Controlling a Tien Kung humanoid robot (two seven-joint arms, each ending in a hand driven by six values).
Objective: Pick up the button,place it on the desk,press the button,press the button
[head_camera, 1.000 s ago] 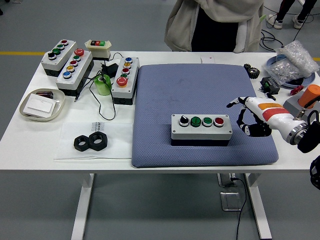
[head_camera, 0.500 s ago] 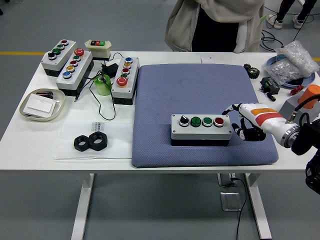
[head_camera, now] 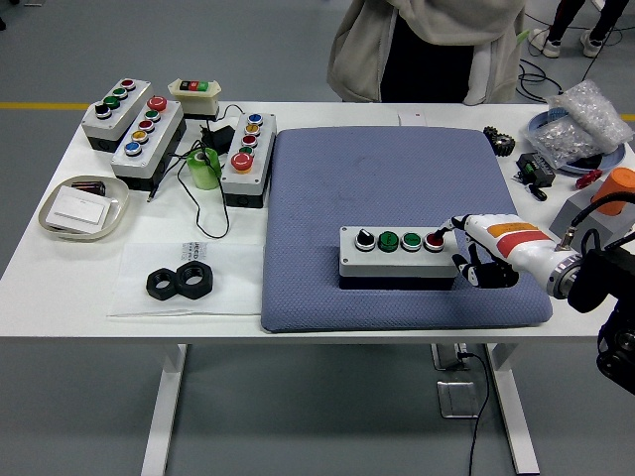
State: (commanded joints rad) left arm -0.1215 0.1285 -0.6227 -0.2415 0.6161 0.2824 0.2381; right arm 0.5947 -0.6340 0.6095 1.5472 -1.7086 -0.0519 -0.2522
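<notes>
A grey button box [head_camera: 399, 255] lies on the blue mat [head_camera: 397, 178], with a black knob, two green buttons and a red button [head_camera: 435, 239] at its right end. My right hand [head_camera: 474, 248] comes in from the right. Its index finger is stretched out and its tip is at the red button. The other fingers are curled under, beside the box's right end. The hand holds nothing. The left arm is out of view.
Three more button boxes [head_camera: 147, 137] stand at the back left with a green tape roll [head_camera: 205, 169]. A tray [head_camera: 84, 206] and two black nuts [head_camera: 177, 283] lie at the left. Small parts and a bag [head_camera: 580, 124] lie at the right. A person [head_camera: 427, 45] stands behind the table.
My right hand has moved left and down toward the box. Its index finger has gone from clear of the box to the red button, and the other fingers have curled in.
</notes>
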